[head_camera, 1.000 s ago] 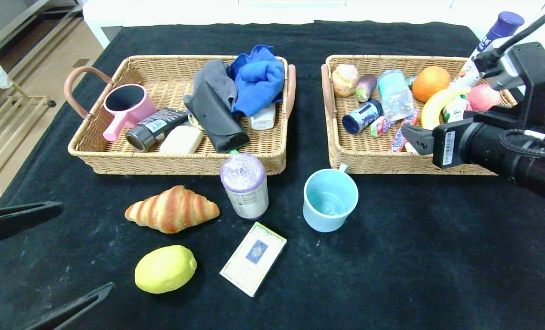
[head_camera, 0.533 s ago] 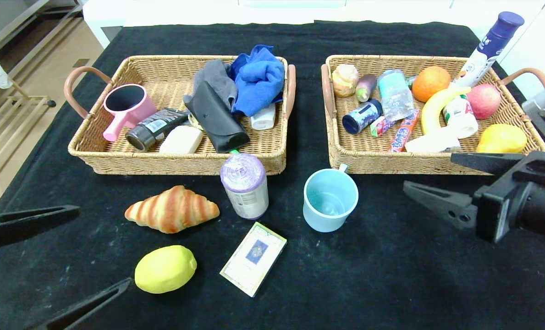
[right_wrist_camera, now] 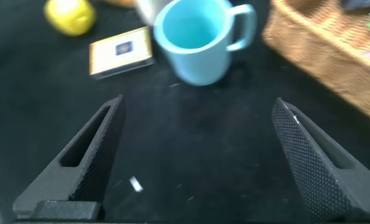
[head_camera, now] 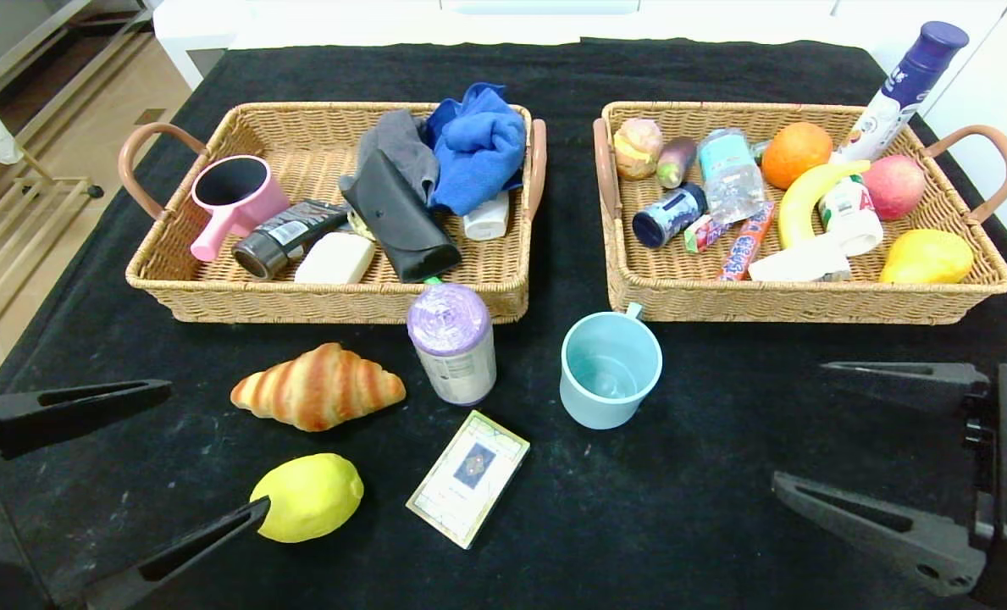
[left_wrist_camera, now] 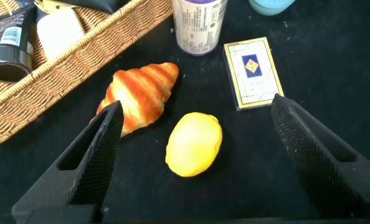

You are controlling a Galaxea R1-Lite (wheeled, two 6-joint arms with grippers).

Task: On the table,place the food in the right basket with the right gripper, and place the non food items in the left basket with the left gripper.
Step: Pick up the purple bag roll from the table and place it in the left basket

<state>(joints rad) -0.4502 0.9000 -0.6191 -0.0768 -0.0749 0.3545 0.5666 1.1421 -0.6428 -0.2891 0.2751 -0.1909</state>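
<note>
On the black table, the croissant [head_camera: 317,385], lemon [head_camera: 306,496], purple roll [head_camera: 452,341], pale blue mug [head_camera: 610,368] and card box [head_camera: 467,477] lie in front of the baskets. The water bottle [head_camera: 730,176] and white carton [head_camera: 799,261] lie in the right basket [head_camera: 799,303]. My left gripper [head_camera: 215,449] is open and empty at the front left, one fingertip beside the lemon [left_wrist_camera: 194,144]. My right gripper [head_camera: 799,424] is open and empty at the front right, with the mug [right_wrist_camera: 197,37] ahead of it.
The left basket [head_camera: 325,298] holds a pink cup [head_camera: 234,193], dark bottle, soap, black case and blue cloth. The right basket also holds an orange, banana, apple and snacks. A tall purple-capped bottle [head_camera: 903,85] leans at its far corner.
My right gripper has drawn back from over the right basket to the table's front right, staying open. My left gripper has stayed near the lemon.
</note>
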